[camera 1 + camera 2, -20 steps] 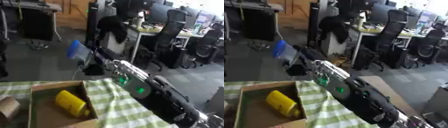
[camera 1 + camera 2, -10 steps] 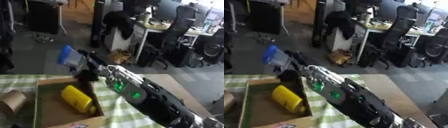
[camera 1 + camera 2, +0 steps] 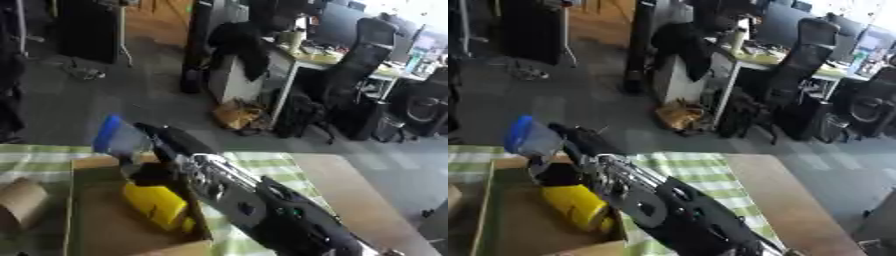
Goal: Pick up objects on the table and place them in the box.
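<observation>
One brown roll (image 3: 22, 207) lies at the far left on the green checked cloth (image 3: 702, 172) covering the desk, just beside the cardboard box (image 3: 87, 220). Inside the box lies a yellow bottle (image 3: 156, 206). Over the box's far edge, the right hand (image 3: 150, 150) grips a clear cup with a blue lid (image 3: 114, 138). Its arm crosses from the lower right.

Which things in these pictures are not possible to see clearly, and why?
- Right hand: both views, blurred; whether its fingers curl round the blue-capped object is unclear.
- Left hand: in no view.
- Box: near edge cut off by the bottom edge; the arm hides its right wall.
- Yellow object: blurred, kind unclear.
- Brown roll: left eye view, blurred.
</observation>
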`<state>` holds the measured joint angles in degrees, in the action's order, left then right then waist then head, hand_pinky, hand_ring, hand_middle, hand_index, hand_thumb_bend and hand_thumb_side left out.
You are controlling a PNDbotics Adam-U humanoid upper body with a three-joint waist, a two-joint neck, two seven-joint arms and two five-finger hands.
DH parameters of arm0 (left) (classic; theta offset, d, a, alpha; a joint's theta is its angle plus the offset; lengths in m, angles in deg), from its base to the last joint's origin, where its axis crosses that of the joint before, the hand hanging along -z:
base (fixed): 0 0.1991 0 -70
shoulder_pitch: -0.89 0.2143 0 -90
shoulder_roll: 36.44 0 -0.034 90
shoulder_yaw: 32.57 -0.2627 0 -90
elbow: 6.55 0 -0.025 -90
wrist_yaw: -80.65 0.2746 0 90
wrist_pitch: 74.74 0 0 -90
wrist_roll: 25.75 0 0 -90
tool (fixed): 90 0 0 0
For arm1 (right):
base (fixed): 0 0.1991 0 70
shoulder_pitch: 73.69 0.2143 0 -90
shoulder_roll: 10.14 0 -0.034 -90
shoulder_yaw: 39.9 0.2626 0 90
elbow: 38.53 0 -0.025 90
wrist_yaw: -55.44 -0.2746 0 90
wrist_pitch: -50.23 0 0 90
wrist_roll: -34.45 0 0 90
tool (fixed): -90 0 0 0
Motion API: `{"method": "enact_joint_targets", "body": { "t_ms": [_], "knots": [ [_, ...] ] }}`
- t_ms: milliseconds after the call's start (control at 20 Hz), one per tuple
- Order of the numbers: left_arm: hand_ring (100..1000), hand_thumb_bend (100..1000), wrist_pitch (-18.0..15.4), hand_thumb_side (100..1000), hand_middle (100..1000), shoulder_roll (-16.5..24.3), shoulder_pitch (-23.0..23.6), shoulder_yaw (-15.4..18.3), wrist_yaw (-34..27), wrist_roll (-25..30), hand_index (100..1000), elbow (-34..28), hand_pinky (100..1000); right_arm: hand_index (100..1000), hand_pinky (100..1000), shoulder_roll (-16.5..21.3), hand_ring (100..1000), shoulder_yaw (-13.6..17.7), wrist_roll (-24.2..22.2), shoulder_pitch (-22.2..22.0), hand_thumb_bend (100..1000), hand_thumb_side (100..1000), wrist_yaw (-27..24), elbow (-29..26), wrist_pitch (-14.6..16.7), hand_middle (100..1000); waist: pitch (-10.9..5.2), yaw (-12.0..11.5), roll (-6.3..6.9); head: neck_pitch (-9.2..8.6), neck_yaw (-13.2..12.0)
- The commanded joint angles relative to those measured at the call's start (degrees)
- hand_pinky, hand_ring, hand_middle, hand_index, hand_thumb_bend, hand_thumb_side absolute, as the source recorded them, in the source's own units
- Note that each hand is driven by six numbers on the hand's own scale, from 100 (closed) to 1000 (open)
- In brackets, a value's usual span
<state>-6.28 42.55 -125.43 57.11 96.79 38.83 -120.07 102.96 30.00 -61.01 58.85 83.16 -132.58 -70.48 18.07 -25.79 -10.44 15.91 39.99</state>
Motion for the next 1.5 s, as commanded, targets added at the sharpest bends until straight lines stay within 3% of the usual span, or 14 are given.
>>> {"method": "enact_joint_targets", "body": {
  "t_ms": [50, 400, 700, 800, 850, 900, 1050, 1200, 1300, 1350, 1400, 1500],
  "knots": [
    [951, 100, -0.50, 1000, 912, 0.13, -1.33, -0.33, 0.36, 0.13, 959, -1.07, 921, 414, 397, 1.76, 389, 1.09, 1.06, 0.57, 100, 652, -0.06, 0.86, 2.59, 156, -0.77, 0.12, 0.43, -1.17, 0.99],
    [951, 100, -1.24, 1000, 911, -0.04, -2.54, -0.84, 0.52, 0.51, 963, -1.07, 921, 417, 403, 0.84, 394, 0.12, 0.40, 0.46, 100, 667, 0.28, 2.28, 7.77, 159, -0.29, -0.20, 0.20, -1.22, 1.69],
    [951, 100, -1.55, 1000, 911, 0.13, -2.67, -0.80, 0.97, 0.38, 963, -1.07, 921, 421, 419, 0.25, 422, 0.15, 0.83, -0.35, 100, 676, 1.07, 4.01, 9.35, 172, -0.34, 0.09, 0.26, -0.95, 1.98],
    [951, 100, -1.51, 1000, 911, 0.14, -2.62, -0.80, 1.05, 0.38, 963, -1.07, 922, 444, 460, 0.29, 469, 0.28, 0.99, -0.43, 100, 708, 0.94, 4.06, 9.97, 229, -0.42, 0.21, 0.30, -0.92, 2.08],
    [951, 100, -1.50, 1000, 910, 0.13, -2.60, -0.80, 1.09, 0.39, 963, -1.07, 921, 503, 502, 0.38, 519, 0.29, 0.90, -0.52, 100, 741, 0.84, 4.01, 10.35, 308, -0.47, 0.20, 0.31, -0.91, 2.11],
    [951, 100, -1.50, 1000, 910, 0.12, -2.57, -0.82, 1.12, 0.40, 963, -1.07, 921, 503, 502, 0.48, 519, 0.24, 0.47, -0.61, 100, 746, 0.77, 4.01, 10.74, 309, -0.54, 0.17, 0.32, -0.89, 2.11],
    [951, 100, -1.52, 1000, 910, 0.12, -2.42, -0.78, 1.18, 0.39, 963, -1.07, 921, 627, 589, 0.65, 626, 0.46, -0.57, -0.82, 100, 803, 0.81, 3.99, 11.46, 516, -0.69, 0.09, 0.44, -0.87, 2.39],
    [951, 100, -1.53, 1000, 910, 0.17, -2.27, -0.70, 1.22, 0.30, 963, -1.07, 922, 665, 616, 0.97, 673, 0.74, -1.24, -0.97, 100, 837, 0.96, 4.02, 11.56, 587, -0.81, 0.24, 0.62, -0.70, 2.38],
    [951, 100, -1.51, 1000, 910, 0.19, -2.21, -0.68, 1.22, 0.27, 963, -1.07, 922, 713, 649, 1.19, 724, 0.93, -1.50, -0.98, 100, 932, 0.81, 3.85, 11.63, 665, -0.91, 0.37, 0.70, -0.65, 2.43],
    [951, 100, -1.49, 1000, 910, 0.19, -2.19, -0.67, 1.22, 0.28, 963, -1.07, 922, 713, 649, 1.31, 724, 1.04, -1.67, -1.00, 100, 932, 0.50, 3.70, 11.77, 665, -0.95, 0.44, 0.73, -0.64, 2.45],
    [951, 100, -1.47, 1000, 910, 0.19, -2.18, -0.66, 1.22, 0.28, 963, -1.07, 922, 760, 687, 1.38, 775, 1.08, -1.95, -1.02, 100, 1000, -0.04, 3.49, 12.02, 734, -1.01, 0.58, 0.78, -0.56, 2.49],
    [951, 100, -1.48, 1000, 909, 0.20, -2.21, -0.65, 1.22, 0.28, 964, -1.07, 922, 849, 760, 1.53, 883, 0.98, -3.04, -1.07, 100, 1000, -1.59, 2.97, 12.92, 840, -1.16, 0.80, 0.84, -0.39, 2.48]
  ]
}}
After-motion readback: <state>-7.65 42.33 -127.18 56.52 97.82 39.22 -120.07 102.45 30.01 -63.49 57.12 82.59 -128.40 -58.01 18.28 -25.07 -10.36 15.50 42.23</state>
